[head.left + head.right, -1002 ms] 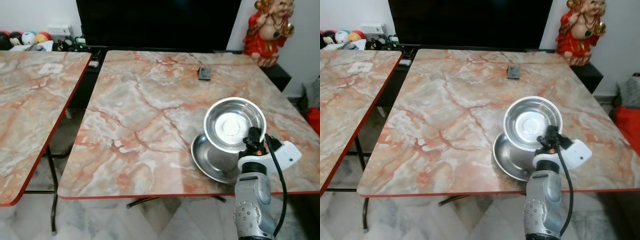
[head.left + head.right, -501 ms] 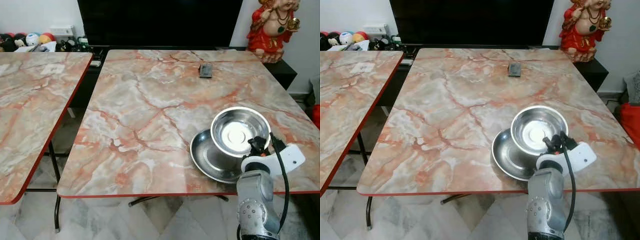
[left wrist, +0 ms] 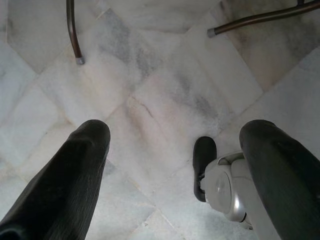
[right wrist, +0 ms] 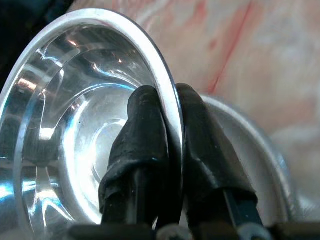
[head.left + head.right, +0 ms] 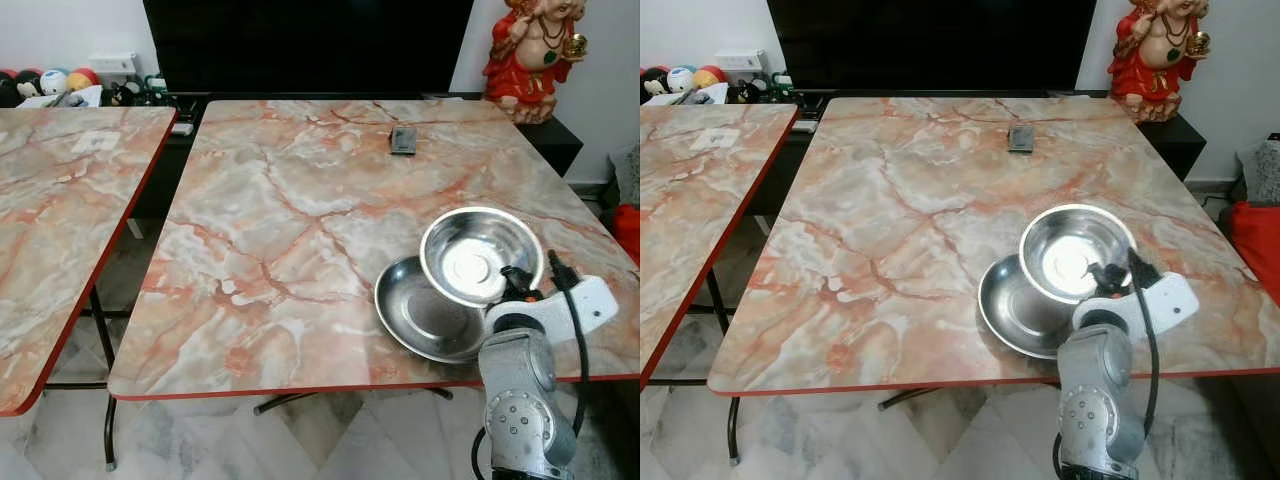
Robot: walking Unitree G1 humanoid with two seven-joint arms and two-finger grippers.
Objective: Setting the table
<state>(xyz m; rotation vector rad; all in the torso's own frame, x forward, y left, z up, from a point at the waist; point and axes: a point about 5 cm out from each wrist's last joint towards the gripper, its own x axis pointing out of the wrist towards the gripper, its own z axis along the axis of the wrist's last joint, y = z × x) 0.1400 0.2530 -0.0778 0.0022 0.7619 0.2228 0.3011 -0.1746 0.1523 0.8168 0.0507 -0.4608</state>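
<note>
The right hand point(image 4: 167, 150) has its two black fingers pinched together on the thin polished rim of a round steel bowl point(image 5: 473, 255), one finger inside the curved wall and one outside. The bowl sits tilted, overlapping the far right edge of a shallow steel plate point(image 5: 425, 320) that lies flat near the front right of the tabletop point(image 5: 300, 210), a glossy slab veined in orange, pink and grey with a red edge. A small dark rectangular object point(image 5: 403, 141) lies well apart near the far edge. The left hand point(image 3: 175, 165) hangs over pale marble floor tiles point(image 3: 160, 100), its rounded black fingers spread apart and holding nothing.
</note>
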